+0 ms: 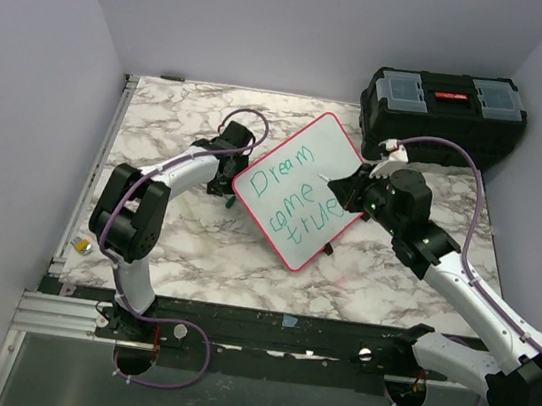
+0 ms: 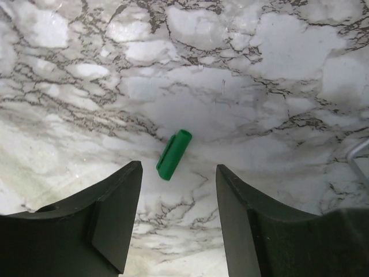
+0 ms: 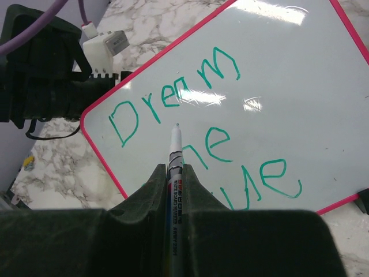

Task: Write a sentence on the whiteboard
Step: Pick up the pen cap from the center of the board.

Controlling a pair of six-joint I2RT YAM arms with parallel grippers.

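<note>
Whiteboard (image 1: 332, 139), white rectangle with red-pink rim, stands propped up on marble worktop (image 1: 195, 243), long axis near-left to far-right; right claw (image 1: 349, 189) clamps thin marker (image 3: 174, 173), left claw (image 2: 179, 170) apart.

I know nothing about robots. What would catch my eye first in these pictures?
The red-rimmed whiteboard propped up cornerwise mid-table, with green handwriting reading "Dream come true". The right hand grips a marker, its tip pointing at that writing. Under the open left hand, a small green cap lies on the marble table.
</note>
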